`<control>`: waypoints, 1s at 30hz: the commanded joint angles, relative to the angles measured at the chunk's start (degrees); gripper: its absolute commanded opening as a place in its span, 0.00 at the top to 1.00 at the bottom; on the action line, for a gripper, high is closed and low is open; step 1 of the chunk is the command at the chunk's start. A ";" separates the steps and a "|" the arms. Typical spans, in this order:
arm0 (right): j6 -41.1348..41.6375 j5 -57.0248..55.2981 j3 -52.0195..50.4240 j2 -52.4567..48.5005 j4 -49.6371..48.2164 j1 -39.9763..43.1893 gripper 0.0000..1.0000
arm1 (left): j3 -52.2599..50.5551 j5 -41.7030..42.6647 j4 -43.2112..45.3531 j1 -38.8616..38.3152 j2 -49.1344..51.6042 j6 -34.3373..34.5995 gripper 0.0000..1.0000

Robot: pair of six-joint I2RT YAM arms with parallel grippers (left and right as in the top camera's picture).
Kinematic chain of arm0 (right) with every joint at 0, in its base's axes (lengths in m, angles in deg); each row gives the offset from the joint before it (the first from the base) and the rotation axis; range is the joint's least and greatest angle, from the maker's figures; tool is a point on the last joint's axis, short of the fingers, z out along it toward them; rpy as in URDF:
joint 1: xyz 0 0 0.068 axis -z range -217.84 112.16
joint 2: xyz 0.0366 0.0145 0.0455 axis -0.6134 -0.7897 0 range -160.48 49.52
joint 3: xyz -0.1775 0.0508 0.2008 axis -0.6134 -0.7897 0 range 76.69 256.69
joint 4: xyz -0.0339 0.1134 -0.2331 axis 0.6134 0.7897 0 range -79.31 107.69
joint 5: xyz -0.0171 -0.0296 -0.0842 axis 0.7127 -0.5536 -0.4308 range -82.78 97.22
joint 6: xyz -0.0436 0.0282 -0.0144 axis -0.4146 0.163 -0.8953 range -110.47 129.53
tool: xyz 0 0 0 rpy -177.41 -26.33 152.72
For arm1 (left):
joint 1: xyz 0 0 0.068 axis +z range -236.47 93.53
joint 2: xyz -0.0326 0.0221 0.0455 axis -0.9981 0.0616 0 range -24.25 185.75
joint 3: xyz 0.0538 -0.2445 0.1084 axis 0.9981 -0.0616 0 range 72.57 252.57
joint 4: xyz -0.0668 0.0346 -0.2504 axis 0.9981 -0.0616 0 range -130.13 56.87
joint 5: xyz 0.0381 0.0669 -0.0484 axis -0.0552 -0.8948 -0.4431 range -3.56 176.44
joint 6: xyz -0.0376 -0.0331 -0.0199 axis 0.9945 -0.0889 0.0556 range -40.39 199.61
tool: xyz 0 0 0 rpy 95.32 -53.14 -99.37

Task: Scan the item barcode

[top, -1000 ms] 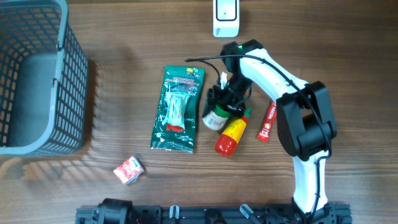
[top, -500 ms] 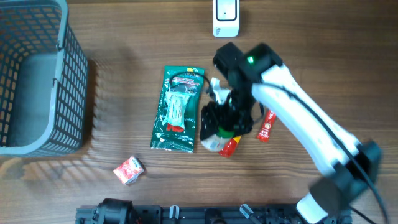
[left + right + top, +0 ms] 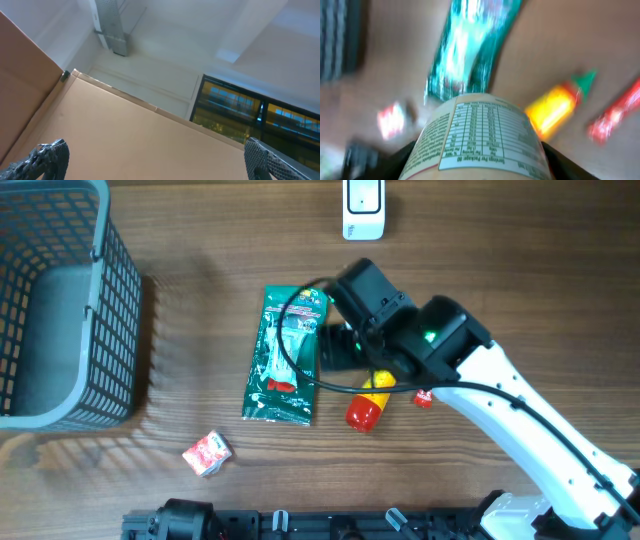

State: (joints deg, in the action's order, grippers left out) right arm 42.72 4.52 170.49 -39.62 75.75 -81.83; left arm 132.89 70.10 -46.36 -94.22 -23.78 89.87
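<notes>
A small bottle [image 3: 477, 135] with a cream label and a printed nutrition table fills the lower right wrist view. My right gripper [image 3: 477, 167] is shut on it, a dark finger on each side, and holds it above the table. In the overhead view the right gripper [image 3: 338, 348] hangs by the right edge of the green packet [image 3: 285, 355], and the wrist hides the bottle. No barcode shows on the label face in view. My left gripper [image 3: 157, 162] is open with nothing between its fingers and points up at a tan board.
A white device [image 3: 363, 205] stands at the table's far edge. A yellow and red sauce bottle [image 3: 366, 404], a red stick [image 3: 424, 396] and a small red packet [image 3: 207, 453] lie on the wood. A grey mesh basket [image 3: 120, 330] stands at the left.
My right arm has lifted the bottle off the table from beside the sauce bottle, nearly straight up. The left gripper has not moved.
</notes>
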 commanded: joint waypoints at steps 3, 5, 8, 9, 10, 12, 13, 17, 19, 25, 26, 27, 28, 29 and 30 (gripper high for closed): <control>-2.01 -25.81 -8.39 -3.10 -23.21 0.26 0.34 | -0.11 1.90 -0.76 0.48 -0.17 0.74 0.00; -6.58 -28.70 -11.17 -5.38 -32.96 0.92 0.30 | -0.11 1.99 -0.74 0.48 -0.17 0.72 0.00; -13.73 -29.44 -13.51 -10.03 -44.13 2.34 0.30 | -0.11 1.97 -0.76 0.48 -0.17 0.72 0.00; -14.29 -29.49 -13.51 -11.98 -46.25 2.99 0.31 | -0.11 1.97 -0.76 0.48 -0.17 0.72 0.00; -15.32 -29.49 -13.51 -15.41 -50.10 4.57 0.31 | -0.11 1.97 -0.98 0.48 -0.17 0.70 0.00; -15.43 -29.44 -13.51 -18.49 -54.25 6.69 0.31 | -0.11 1.97 -1.99 0.48 -0.17 0.70 0.00; -15.45 -29.44 -13.51 -19.56 -55.93 7.61 0.33 | -0.11 1.97 -2.60 0.48 -0.17 0.70 0.00; -18.58 -27.08 -13.51 -24.15 -67.17 12.74 0.39 | -0.13 1.38 -3.63 0.48 -0.17 0.48 0.00; -22.34 -23.32 -13.51 -25.86 -73.96 15.08 0.39 | -0.57 -0.13 -3.78 0.48 -0.17 0.48 0.00; -25.86 -17.46 -12.17 -30.49 -90.03 19.87 0.41 | -5.07 -4.59 -1.16 0.48 -0.17 0.48 0.00; -25.70 -16.59 -11.08 -31.54 -89.79 20.52 0.41 | -6.21 -4.57 -0.52 0.48 -0.17 0.50 0.00; -25.68 -15.82 -10.16 -32.37 -89.53 20.96 0.40 | -7.10 -4.57 0.11 0.48 -0.17 0.50 0.00; -25.68 -14.91 -8.83 -33.64 -89.44 21.51 0.40 | -8.41 -4.57 1.14 0.48 -0.17 0.50 0.00; -25.70 -14.27 -7.45 -34.77 -89.44 21.88 0.40 | -9.77 -4.57 2.40 0.48 -0.17 0.48 0.00; -25.68 -14.03 -6.45 -35.74 -89.50 22.10 0.39 | -10.73 -4.59 3.26 0.48 -0.17 0.48 0.00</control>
State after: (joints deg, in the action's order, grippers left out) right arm 18.44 -13.89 159.27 -70.98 -12.97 -60.47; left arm 125.61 66.93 -44.94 -94.15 -23.81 90.07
